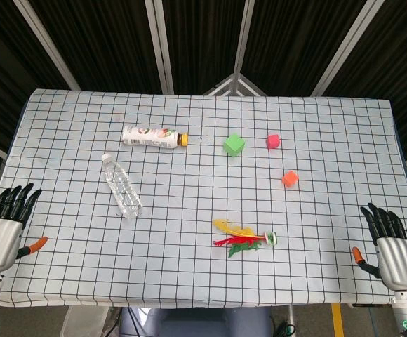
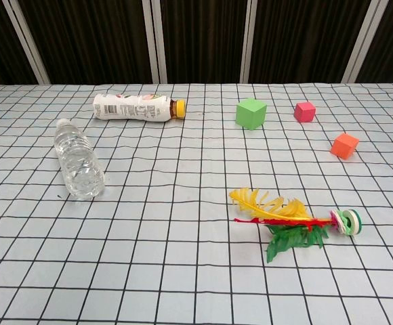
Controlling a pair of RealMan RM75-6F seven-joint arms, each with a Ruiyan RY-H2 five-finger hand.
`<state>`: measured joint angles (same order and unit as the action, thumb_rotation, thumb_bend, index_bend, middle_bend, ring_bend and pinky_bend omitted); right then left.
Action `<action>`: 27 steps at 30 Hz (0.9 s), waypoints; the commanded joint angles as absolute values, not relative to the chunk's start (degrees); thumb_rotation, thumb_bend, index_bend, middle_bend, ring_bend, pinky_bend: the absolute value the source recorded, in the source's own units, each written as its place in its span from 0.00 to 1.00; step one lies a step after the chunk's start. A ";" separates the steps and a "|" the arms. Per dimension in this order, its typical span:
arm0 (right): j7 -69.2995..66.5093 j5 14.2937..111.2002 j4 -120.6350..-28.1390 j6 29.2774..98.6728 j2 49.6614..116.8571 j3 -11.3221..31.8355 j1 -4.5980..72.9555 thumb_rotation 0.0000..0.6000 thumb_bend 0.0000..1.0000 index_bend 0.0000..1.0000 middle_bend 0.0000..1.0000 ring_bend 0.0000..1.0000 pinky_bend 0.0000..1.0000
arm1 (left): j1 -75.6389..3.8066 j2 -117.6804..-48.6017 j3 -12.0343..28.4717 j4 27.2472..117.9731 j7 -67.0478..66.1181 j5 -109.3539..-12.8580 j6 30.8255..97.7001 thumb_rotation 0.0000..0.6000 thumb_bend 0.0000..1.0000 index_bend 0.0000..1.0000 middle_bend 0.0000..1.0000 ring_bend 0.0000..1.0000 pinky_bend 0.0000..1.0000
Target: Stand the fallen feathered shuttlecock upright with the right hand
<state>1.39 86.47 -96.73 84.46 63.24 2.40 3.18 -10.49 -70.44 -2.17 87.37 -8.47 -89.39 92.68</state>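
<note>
— Right hand [image 1: 393, 247] rests at the worktop's [image 1: 189, 189] near right edge, fingers spread, holding nothing. Has the reach started?

— It seems not. The shuttlecock [image 1: 245, 241] lies on its side near the front, base disc pointing right, well apart from that hand.

— So next?

— Likely reach left, grip near the base, then tip the feathers upward.

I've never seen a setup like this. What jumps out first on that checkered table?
The bright feathered shuttlecock lies on its side near the front, right of centre. Behind it sit three coloured cubes, and two bottles lie to the left. An open robot hand rests at each front corner, left robot hand and right robot hand.
</note>
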 commanded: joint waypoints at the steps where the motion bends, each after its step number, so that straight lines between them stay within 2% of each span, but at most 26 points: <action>1: 1.39 86.61 -96.72 84.39 63.25 2.30 3.21 1.00 0.42 0.00 0.00 0.00 0.00 | -10.35 -70.42 -1.98 87.45 -8.60 -89.41 92.48 1.00 0.00 0.00 0.00 0.00 0.00; 15: 1.21 88.98 -99.67 81.74 64.34 2.78 6.06 1.00 0.42 0.02 0.00 0.00 0.00 | -9.84 -70.31 -1.02 87.75 -8.00 -89.69 91.70 1.00 0.00 0.00 0.00 0.00 0.00; 19: -0.44 90.58 -102.67 78.97 65.45 3.57 8.97 1.00 0.42 0.17 0.01 0.00 0.00 | -9.76 -70.29 -0.73 87.83 -7.88 -89.59 91.25 1.00 0.00 0.00 0.00 0.00 0.00; 23: 0.87 92.06 -104.70 75.40 68.45 4.72 12.71 1.00 0.42 0.35 0.12 0.00 0.00 | -9.68 -70.27 -0.46 88.02 -7.67 -89.58 91.01 1.00 0.00 0.00 0.00 0.00 0.00; 27: 4.93 91.22 -105.73 70.55 73.43 5.54 16.47 1.00 0.42 0.39 0.15 0.00 0.00 | -9.69 -70.31 -0.30 88.12 -7.73 -89.72 90.55 1.00 0.00 0.00 0.00 0.00 0.00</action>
